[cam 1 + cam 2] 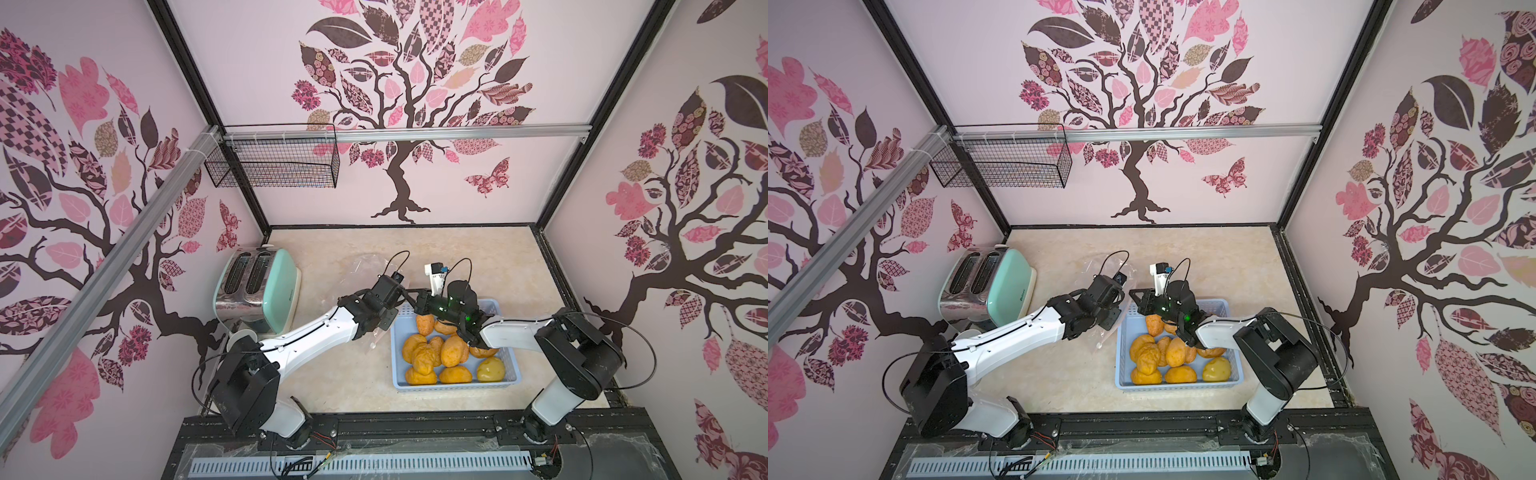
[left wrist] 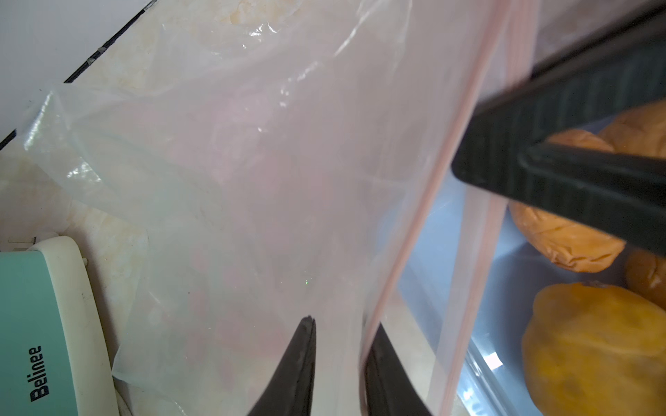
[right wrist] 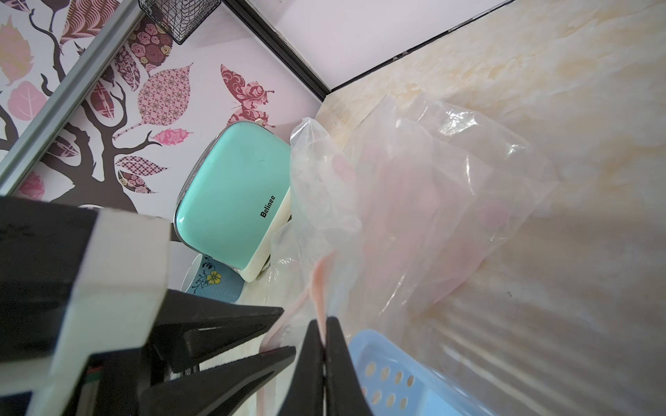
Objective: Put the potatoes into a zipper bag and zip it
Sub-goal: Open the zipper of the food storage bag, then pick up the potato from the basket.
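The right gripper (image 3: 326,320) is pinched fully closed on the pink zipper strip (image 3: 319,281) of the clear plastic zipper bag (image 3: 414,201), holding that rim up off the table. The left gripper (image 2: 342,326) stands narrowly open. Its two black fingers leave a slim gap, and the bag's rim with its pink strip runs down into that gap. One finger looks slightly hazed, as if behind the film, so a wall of the bag probably lies between the fingers. Whether either pad touches the film I cannot tell.

In both top views the two grippers meet at the far-left corner of the light-blue perforated plastic basket (image 1: 457,386). The bag's body trails from there to the far left, crumpled on the beige marbled tabletop (image 1: 353,374). Its edge lies just beside the mint-green and chrome toaster (image 1: 266,291), which stands at the table's left side by the wall. Bare tabletop shows on the far side of the bag up to the back wall, and on the near side between the left arm and the basket. The right forearm crosses over the basket's far-right part.

The wrinkled orange-brown potatoes (image 1: 436,353) lie heaped in the basket, to the near right of both grippers, with one just beneath the right gripper at the far-left corner. The smoother yellow-green potato (image 1: 491,370) sits at the basket's near-right corner. In the left wrist view the closest potatoes show just past the bag's rim.
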Robot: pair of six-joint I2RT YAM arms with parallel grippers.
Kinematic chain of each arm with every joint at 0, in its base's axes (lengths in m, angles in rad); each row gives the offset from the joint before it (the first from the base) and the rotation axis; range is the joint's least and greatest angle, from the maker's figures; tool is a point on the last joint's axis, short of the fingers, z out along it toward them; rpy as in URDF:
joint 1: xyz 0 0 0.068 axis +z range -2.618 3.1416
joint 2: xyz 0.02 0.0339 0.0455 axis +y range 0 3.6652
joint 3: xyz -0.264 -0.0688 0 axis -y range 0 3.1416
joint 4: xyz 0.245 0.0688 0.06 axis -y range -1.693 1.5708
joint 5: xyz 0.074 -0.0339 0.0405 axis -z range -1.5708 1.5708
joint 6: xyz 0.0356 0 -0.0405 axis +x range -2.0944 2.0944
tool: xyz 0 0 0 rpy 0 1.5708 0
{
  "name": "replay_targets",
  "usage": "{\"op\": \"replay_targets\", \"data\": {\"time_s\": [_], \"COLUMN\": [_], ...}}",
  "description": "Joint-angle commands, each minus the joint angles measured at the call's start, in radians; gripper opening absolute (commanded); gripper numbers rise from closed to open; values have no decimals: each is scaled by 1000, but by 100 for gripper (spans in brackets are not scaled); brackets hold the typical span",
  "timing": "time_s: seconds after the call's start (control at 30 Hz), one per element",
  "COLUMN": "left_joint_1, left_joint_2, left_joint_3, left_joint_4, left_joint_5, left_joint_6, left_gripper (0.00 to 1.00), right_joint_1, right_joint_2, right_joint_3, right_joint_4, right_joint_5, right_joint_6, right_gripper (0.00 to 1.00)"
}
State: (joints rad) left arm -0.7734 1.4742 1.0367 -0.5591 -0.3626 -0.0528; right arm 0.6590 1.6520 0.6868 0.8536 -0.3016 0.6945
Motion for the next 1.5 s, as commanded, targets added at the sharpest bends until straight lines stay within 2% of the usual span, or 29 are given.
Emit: {"op": "replay_targets", "data": {"time_s": [0.0, 0.1, 0.2, 0.27, 0.3, 0.4, 0.47, 0.53, 0.6, 0.67, 0.83, 0.9, 1.0, 1.13, 1.2, 1.3, 1.47], "left_joint_1": [-16, -33, -43, -43, -43, -43, -43, -41, -22, 14, 77, 99, 115, 117, 116, 117, 117], "left_joint_2": [-41, -46, -56, -67, -69, -61, -48, -26, -13, -30, -91, -120, -161, -187, -199, -197, -171], "left_joint_3": [-30, -27, -23, -17, -3, 44, 94, 171, 246, 259, 269, 272, 247, 168, 122, 56, 46], "left_joint_4": [3, 5, 4, 7, -9, -79, -157, -280, -414, -468, -554, -569, -545, -460, -413, -350, -363], "left_joint_5": [-15, -26, -59, -90, -101, -192, -237, -263, -229, -125, 1, 91, 152, 270, 260, 270, 281], "left_joint_6": [3, 6, 9, -6, -8, -49, -72, -116, -195, -216, -250, -233, -251, -281, -317, -339, -338], "left_gripper": [23, 14, 0, 0, 0, 0, 0, 0, 0, 0, 0, 0, 0, 0, 0, 0, 0], "right_joint_1": [-3, -3, -3, -3, -3, -3, -3, -3, -4, -2, -3, -3, -4, -4, -2, -3, -2], "right_joint_2": [-32, -29, -29, -31, -34, -59, -99, -157, -234, -303, -427, -475, -560, -648, -665, -687, -652], "right_joint_3": [0, -2, -2, 2, 2, 17, 25, 21, 25, 40, 115, 151, 147, 103, 79, 22, 2], "right_joint_4": [1, 0, -1, -14, -19, -66, -129, -188, -279, -401, -784, -991, -1186, -1338, -1405, -1406, -1374], "right_joint_5": [16, 15, 13, 7, 2, -14, -1, 19, 42, 68, 186, 228, 303, 309, 319, 308, 269], "right_joint_6": [-2, -5, -8, -13, -18, -48, -79, -108, -139, -170, -264, -315, -329, -295, -273, -247, -220], "right_gripper": [0, 0, 0, 0, 4, 48, 62, 69, 74, 75, 77, 79, 81, 81, 82, 82, 84]}}
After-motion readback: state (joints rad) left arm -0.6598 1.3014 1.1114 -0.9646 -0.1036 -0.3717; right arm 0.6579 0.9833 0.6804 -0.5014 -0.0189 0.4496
